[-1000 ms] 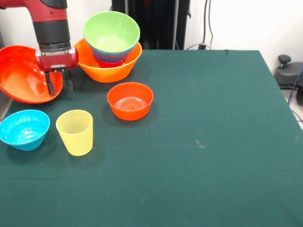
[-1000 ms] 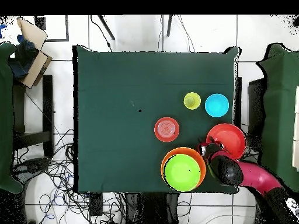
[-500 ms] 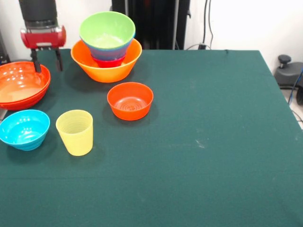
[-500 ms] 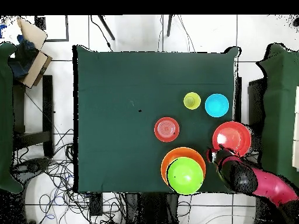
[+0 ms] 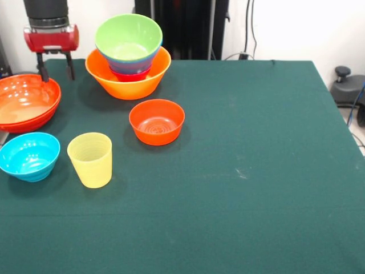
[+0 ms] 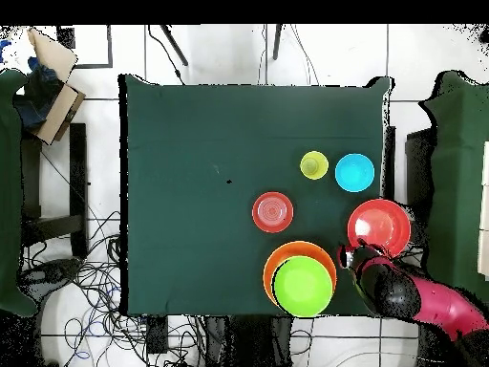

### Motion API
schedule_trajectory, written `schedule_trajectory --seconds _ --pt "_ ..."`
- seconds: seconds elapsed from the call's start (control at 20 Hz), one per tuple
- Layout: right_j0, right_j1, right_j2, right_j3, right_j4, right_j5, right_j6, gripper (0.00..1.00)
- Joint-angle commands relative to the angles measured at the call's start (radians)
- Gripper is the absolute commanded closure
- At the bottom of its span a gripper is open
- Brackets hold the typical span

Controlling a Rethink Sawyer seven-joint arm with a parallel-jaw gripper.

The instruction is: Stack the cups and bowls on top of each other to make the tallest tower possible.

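Front view: I saw the tool (image 5: 55, 67) open and empty, hanging above the big red-orange bowl (image 5: 25, 103) beside the tower (image 5: 128, 63). That tower held four bowls; the tumbler (image 5: 90, 159), cyan bowl (image 5: 29, 155) and small orange bowl (image 5: 157, 121) sat loose nearby. Overhead view: the four loose pieces lay unstacked on the surface (image 6: 191, 191), so I judged the job about half finished.

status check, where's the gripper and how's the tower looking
Gripper open, empty, raised by the large red-orange bowl. Tower topped by lime green bowl. Tumbler loose.
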Motion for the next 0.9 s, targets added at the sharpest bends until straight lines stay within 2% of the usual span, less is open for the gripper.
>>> schedule_trajectory --seconds 0.05,0.4,0.6,0.65,0.9 --pt "0.071 0.092 -0.012 -0.057 -0.066 -0.028 0.054 0.00" --pt "0.091 0.232 -0.032 -0.161 -0.118 -0.113 0.043 0.00" --pt "0.087 0.252 -0.031 -0.183 -0.111 -0.078 0.028 0.00" --pt "0.087 0.256 -0.031 -0.188 -0.108 -0.066 0.024 1.00" --pt "0.063 0.225 -0.009 -0.150 -0.110 -0.087 0.020 1.00"
